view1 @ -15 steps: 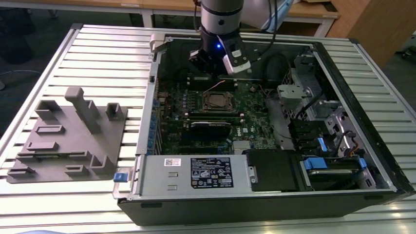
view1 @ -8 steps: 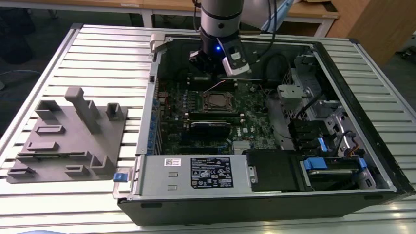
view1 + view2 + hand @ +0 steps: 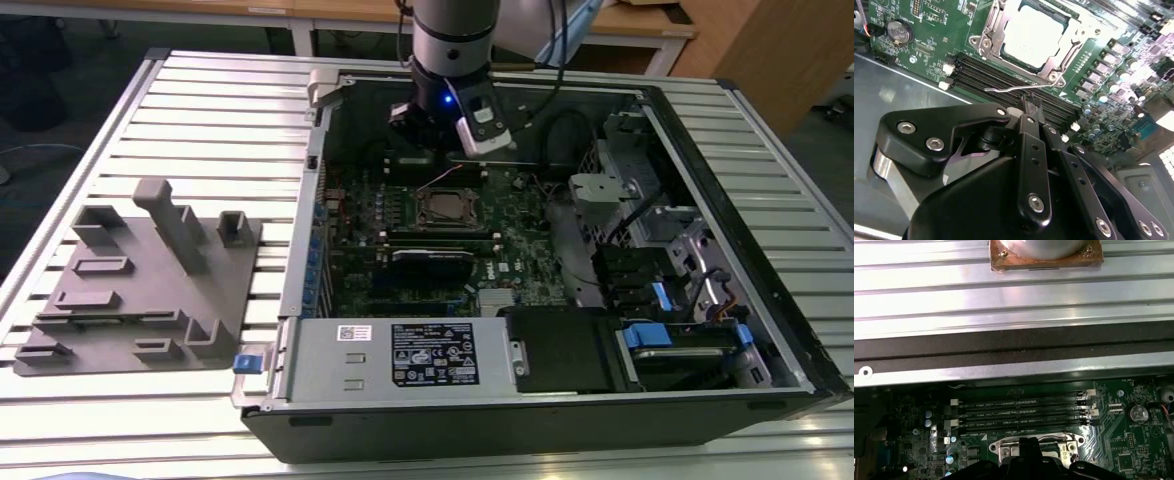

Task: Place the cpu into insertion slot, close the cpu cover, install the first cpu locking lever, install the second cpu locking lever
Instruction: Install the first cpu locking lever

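The cpu (image 3: 1030, 33) lies flat in the insertion slot (image 3: 445, 208) on the green motherboard. The silver cpu cover (image 3: 988, 42) frames it, lying down around its bright top. A thin wire locking lever (image 3: 1004, 90) stands loose along the side of the socket that faces the memory slots. My black gripper (image 3: 1030, 101) hangs over those slots, its fingers closed together with their tips right at this lever; they do not pinch it. In the first wrist view the gripper (image 3: 1030, 442) covers the middle of the slot (image 3: 1004, 447).
Long black memory slots (image 3: 979, 70) run beside the socket, and a coin battery (image 3: 899, 32) sits near them. The open case holds a power supply (image 3: 400, 355), drive bays (image 3: 667, 250) and cables. A grey fixture plate (image 3: 140, 280) lies at the exterior view's left.
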Controlling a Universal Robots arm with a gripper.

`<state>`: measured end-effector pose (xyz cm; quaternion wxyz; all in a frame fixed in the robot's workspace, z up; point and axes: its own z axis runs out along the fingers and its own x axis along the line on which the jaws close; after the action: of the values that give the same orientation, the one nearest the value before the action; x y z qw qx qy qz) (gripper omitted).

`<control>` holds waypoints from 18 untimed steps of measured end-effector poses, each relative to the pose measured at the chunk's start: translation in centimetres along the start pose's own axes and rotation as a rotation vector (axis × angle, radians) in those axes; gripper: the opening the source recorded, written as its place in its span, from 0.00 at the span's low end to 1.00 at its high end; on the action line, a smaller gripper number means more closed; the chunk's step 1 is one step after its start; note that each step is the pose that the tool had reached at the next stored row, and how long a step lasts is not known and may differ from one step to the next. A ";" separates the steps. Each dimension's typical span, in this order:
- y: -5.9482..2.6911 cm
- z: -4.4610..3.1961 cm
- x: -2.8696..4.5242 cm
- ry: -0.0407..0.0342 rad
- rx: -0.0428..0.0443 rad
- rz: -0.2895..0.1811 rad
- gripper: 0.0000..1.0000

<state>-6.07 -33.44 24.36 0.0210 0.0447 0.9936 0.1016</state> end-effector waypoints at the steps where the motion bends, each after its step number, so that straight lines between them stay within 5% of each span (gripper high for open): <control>1: 0.03 0.14 -0.02 -0.0001 -0.0001 0.000 0.11; 8: 0.06 1.35 -0.02 0.0000 -0.0001 0.000 0.11; 18: 0.41 2.10 -0.30 0.0000 -0.0001 0.000 0.11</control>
<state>-5.63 -32.65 22.40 0.0210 0.0448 0.9936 0.1016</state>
